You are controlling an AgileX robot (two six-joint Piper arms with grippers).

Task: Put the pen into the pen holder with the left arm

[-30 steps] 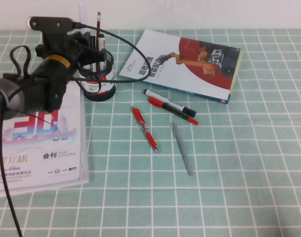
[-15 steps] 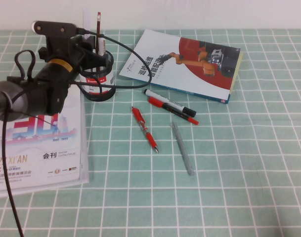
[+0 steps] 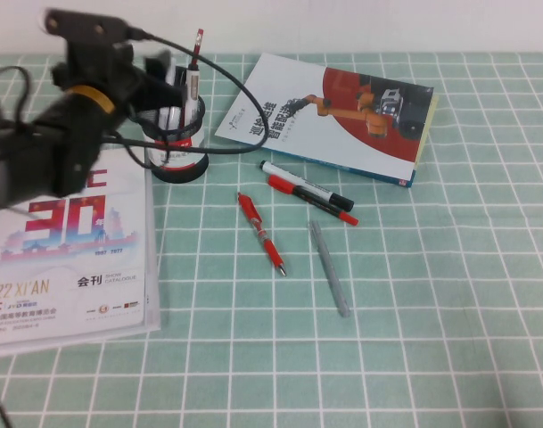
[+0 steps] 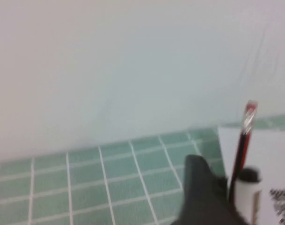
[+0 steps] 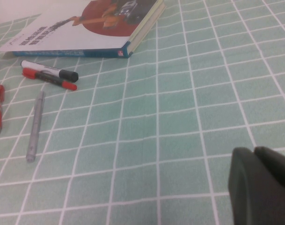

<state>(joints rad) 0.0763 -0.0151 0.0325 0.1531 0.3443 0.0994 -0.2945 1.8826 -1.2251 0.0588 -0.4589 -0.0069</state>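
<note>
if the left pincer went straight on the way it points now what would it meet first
Probably the pen holder: the left pincer sits beside its rim, aimed across the pens standing in it. Depth is unclear, so it might pass just above.

You get bright, even light and soft shadows; the left wrist view is blurred, the left arm [image 3: 66, 134] smeared.

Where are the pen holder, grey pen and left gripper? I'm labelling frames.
pen holder [image 3: 184, 159]: high view, label.
grey pen [image 3: 329, 267]: high view, mid-barrel.
left gripper [image 3: 160, 76]: high view, at the holder's rim.
</note>
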